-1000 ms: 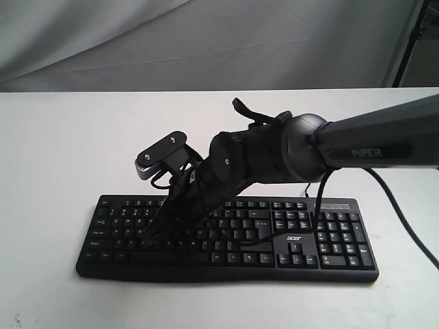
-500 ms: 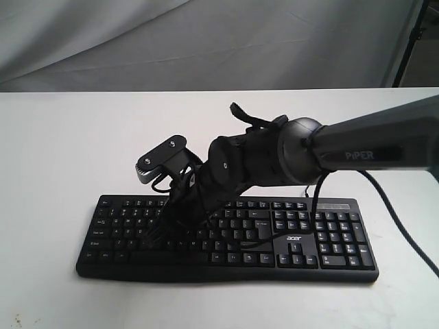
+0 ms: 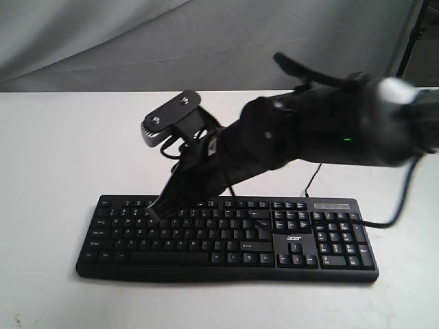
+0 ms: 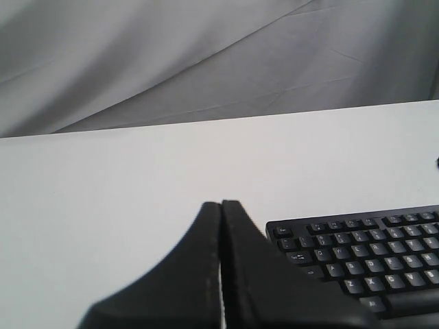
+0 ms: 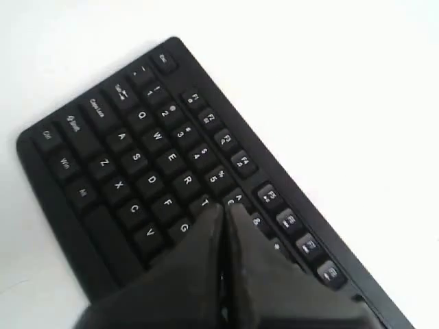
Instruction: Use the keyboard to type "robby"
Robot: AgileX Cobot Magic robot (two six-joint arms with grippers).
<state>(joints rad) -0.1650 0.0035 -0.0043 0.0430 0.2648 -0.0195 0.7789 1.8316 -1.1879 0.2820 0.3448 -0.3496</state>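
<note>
The black keyboard [image 3: 226, 241] lies across the white table, number pad and "acer" logo at its right. My right gripper [image 3: 156, 210] reaches over from the right, shut with nothing between its fingers. In the right wrist view the right gripper [image 5: 225, 208] points at the upper rows beside the T key [image 5: 204, 203]; whether it touches a key I cannot tell. My left gripper [image 4: 221, 203] is shut and empty, off the left end of the keyboard [image 4: 370, 253], above bare table. The exterior view does not show it.
The keyboard's thin black cable [image 3: 312, 182] runs back from its rear edge under the right arm. The wrist camera [image 3: 171, 119] sticks up above the right gripper. A grey cloth backdrop [image 3: 206, 41] hangs behind the white table [image 3: 55, 151].
The right arm has lifted, and its shut gripper has moved from the lower letter rows back toward the upper rows.
</note>
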